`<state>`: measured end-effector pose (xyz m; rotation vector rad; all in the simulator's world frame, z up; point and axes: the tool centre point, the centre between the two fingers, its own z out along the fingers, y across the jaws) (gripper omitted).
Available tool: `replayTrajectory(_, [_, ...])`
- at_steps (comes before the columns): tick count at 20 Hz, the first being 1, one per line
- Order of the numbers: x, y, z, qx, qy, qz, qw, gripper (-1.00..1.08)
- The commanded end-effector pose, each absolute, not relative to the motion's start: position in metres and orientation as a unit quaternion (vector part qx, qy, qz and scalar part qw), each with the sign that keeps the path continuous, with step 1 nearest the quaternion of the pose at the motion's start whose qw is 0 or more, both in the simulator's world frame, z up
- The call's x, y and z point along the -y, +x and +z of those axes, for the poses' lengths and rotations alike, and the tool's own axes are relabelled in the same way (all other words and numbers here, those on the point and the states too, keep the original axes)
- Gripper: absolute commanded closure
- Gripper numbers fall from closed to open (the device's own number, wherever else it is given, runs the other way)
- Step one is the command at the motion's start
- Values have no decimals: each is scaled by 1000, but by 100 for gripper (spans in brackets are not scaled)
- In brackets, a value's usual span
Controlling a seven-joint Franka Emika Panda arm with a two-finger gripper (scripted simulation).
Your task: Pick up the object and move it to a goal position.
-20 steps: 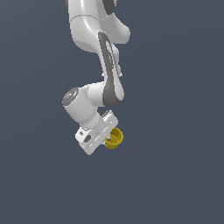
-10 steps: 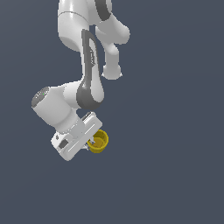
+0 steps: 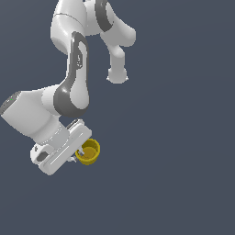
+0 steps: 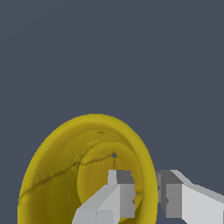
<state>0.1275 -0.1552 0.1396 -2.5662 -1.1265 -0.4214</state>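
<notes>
The small yellow cup (image 3: 88, 152) hangs at the end of my white gripper (image 3: 79, 153), low on the exterior view's left, against the plain dark background. In the wrist view the cup (image 4: 57, 175) takes up the lower left with its hollow inside facing the camera. One fingertip (image 4: 120, 192) sits inside the cup and the other finger (image 4: 175, 197) sits outside, with the cup's wall pinched between them. The gripper (image 4: 146, 194) is shut on the cup's rim wall.
The white arm (image 3: 73, 87) rises from the gripper to the top of the exterior view. Nothing else shows against the uniform dark grey-blue background.
The gripper with the cup has moved toward the exterior view's left and slightly lower, and looms larger. The cup stays held in the fingers.
</notes>
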Motion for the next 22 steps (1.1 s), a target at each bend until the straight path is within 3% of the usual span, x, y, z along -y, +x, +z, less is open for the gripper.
replayTrajectory(1, [166,134,146,393,-895,-148,152,108])
replayTrajectory(22, [210,157,163,393,-894,-149,153,108])
